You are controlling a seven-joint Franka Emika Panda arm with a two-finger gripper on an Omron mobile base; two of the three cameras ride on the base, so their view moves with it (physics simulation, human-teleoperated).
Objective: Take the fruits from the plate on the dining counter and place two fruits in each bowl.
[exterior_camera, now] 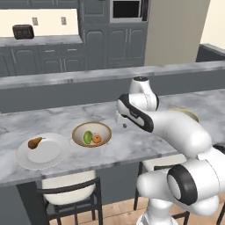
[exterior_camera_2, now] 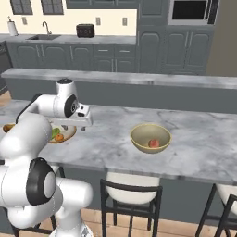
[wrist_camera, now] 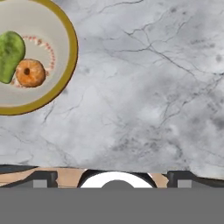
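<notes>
Left base view: fingers (exterior_camera: 125,125), state unclear, above worktop (exterior_camera: 132,145); pear (exterior_camera: 35,142) on plate (exterior_camera: 26,161); two fruits in bowl (exterior_camera: 78,130).

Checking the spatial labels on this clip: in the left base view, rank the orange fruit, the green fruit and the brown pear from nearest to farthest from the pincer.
1. Orange fruit, in the tan bowl just left of the pincer.
2. Green fruit, beside the orange one, slightly farther left.
3. Brown pear, on the white plate at the far left.
</notes>
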